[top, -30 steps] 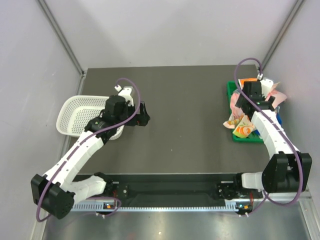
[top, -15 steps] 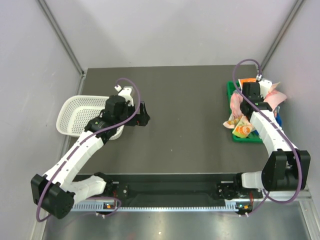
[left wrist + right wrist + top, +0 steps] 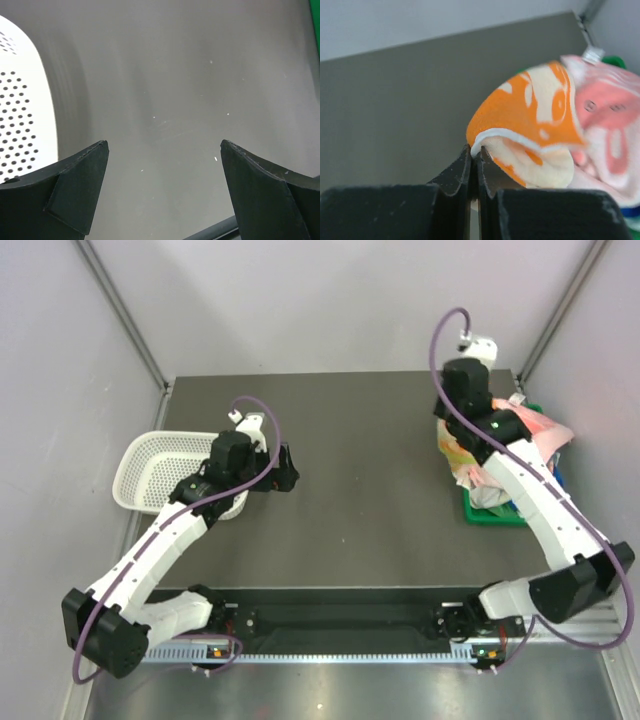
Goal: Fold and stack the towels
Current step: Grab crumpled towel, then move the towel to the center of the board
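My right gripper point(image 3: 475, 150) is shut on the edge of an orange towel with white motifs point(image 3: 530, 115), lifted clear of the table. In the top view this gripper point(image 3: 450, 432) hangs above the left edge of the green bin point(image 3: 492, 514), and the orange towel point(image 3: 462, 462) dangles from it in a bunch. A pink towel with white motifs point(image 3: 605, 110) trails beside it and lies over the bin's far end point(image 3: 540, 425). My left gripper point(image 3: 285, 470) hovers open over bare table, nothing between its fingers point(image 3: 80, 170).
A white mesh basket point(image 3: 160, 470) stands at the left, just behind my left gripper, and its rim point(image 3: 20, 125) shows in the left wrist view. A strip of blue cloth point(image 3: 556, 480) shows at the bin's right side. Grey walls enclose the dark table point(image 3: 370, 500).
My right gripper shut on the orange towel in the bin and rose up and towards the back, pulling the cloth out to the left. The left arm stayed still.
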Tool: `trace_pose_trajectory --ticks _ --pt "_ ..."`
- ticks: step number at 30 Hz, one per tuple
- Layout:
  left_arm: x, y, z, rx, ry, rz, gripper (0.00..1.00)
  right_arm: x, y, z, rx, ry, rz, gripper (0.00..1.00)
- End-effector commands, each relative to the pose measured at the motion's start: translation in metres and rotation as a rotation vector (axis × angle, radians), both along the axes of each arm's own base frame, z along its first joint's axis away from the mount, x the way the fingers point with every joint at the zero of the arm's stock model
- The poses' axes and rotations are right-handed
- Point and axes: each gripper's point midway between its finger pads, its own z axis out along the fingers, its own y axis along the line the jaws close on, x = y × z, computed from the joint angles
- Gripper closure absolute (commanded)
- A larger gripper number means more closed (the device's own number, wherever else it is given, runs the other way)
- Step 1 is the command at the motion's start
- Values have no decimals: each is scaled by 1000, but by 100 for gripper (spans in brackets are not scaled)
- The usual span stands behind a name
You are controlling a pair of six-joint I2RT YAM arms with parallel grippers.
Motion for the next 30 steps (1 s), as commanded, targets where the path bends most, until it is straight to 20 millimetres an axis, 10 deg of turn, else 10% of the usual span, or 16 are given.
trace_pose_trajectory --ticks 1,6,11,15,16,18,19,22,30 --pt "11 5 30 -15 -99 39 1 9 63 45 0 -76 142 100" --pt "15 13 39 -4 -122 87 1 17 154 80 87 -129 364 100" --pt "17 23 43 16 -121 147 1 4 188 73 195 -123 483 100" --pt "18 36 35 35 -96 231 2 -29 199 -12 300 -9 569 100" --pt "17 37 32 39 -86 241 2 -42 198 -69 335 77 566 100" --pt "18 38 23 32 -65 268 3 -77 212 -103 421 149 669 100" --pt "18 38 20 25 -56 275 3 -102 207 -153 421 250 666 100" --pt "21 27 3 -14 2 272 6 -148 207 -198 381 322 693 100" --pt "40 -6 -71 -86 214 300 22 -207 209 -209 355 375 806 88"
